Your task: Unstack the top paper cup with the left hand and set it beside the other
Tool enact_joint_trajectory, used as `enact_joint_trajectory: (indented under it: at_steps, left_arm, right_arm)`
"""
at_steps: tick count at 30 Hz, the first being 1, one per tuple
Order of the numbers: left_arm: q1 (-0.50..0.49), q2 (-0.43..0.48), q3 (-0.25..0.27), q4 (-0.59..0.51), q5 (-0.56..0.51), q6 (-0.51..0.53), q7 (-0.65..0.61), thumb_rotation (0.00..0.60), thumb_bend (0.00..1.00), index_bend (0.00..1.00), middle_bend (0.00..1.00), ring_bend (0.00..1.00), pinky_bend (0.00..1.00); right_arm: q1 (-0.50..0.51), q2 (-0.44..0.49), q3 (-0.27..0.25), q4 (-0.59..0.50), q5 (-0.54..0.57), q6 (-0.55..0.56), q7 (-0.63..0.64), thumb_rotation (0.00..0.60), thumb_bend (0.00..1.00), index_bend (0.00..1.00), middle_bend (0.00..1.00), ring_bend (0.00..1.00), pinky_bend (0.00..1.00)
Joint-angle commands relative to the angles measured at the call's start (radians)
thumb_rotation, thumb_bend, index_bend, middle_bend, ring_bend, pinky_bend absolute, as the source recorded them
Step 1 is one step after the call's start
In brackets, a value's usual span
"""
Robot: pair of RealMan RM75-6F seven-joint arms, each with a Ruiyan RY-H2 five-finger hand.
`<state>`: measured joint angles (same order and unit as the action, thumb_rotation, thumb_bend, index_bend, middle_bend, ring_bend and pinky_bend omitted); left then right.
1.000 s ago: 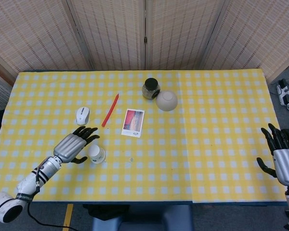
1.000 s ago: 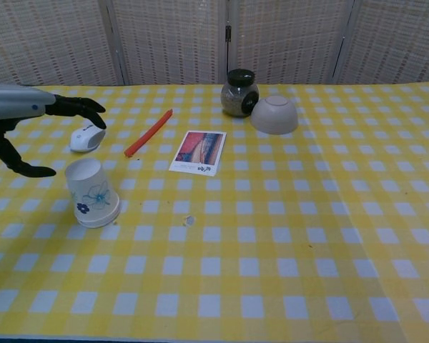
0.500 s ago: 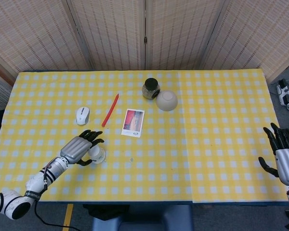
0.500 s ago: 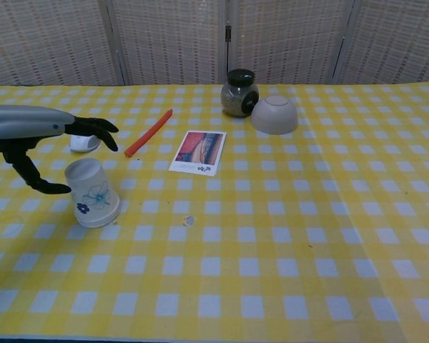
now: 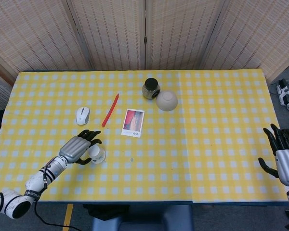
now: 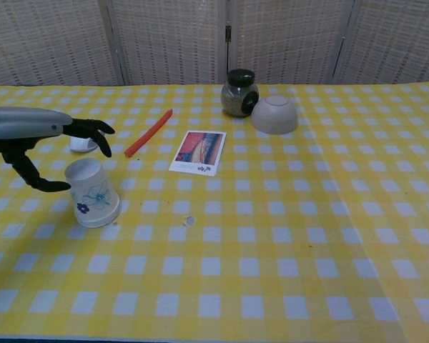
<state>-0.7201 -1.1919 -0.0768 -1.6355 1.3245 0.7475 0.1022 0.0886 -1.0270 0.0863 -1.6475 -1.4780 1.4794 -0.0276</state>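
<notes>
A stack of white paper cups (image 5: 97,154) (image 6: 91,192) with a blue flower print stands upside down on the yellow checked table, left of centre. My left hand (image 5: 78,147) (image 6: 39,139) hovers just over and left of the stack, fingers spread and curling around its top, thumb low beside the cup wall. I cannot tell whether any finger touches the cup. My right hand (image 5: 285,154) is open at the table's far right edge, holding nothing.
A white computer mouse (image 5: 83,115) (image 6: 82,143) lies just behind my left hand. A red pen (image 5: 110,110) (image 6: 149,132), a photo card (image 5: 133,122) (image 6: 198,152), a dark jar (image 5: 151,88) (image 6: 239,93) and an upturned white bowl (image 5: 166,100) (image 6: 274,114) lie further back.
My left hand has moved in toward the cup stack from the left and lowered, its fingers curling more over the top. The cups and right hand have stayed put.
</notes>
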Motion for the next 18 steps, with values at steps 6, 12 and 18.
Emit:
enact_joint_trajectory:
  at_steps: [6, 12, 18]
  left_arm:
    - [-0.001, -0.018, 0.004, 0.025, 0.006, 0.019, -0.02, 0.6, 0.4, 0.27, 0.06, 0.04, 0.01]
    - [-0.001, -0.019, 0.009, 0.029, 0.007, 0.027, -0.026, 0.6, 0.4, 0.28, 0.07, 0.04, 0.01]
    - [0.0, -0.016, 0.016, 0.025, 0.007, 0.033, -0.024, 0.6, 0.4, 0.3, 0.08, 0.05, 0.01]
  right_arm:
    - [-0.004, -0.001, -0.001, 0.003, 0.004, 0.001, 0.005, 0.6, 0.34, 0.0, 0.0, 0.08, 0.0]
    - [-0.007, -0.001, -0.002, 0.004, 0.003, 0.003, 0.009, 0.6, 0.34, 0.0, 0.0, 0.08, 0.0]
    - [-0.008, -0.001, -0.004, 0.004, 0.001, 0.003, 0.01, 0.6, 0.34, 0.0, 0.0, 0.08, 0.0]
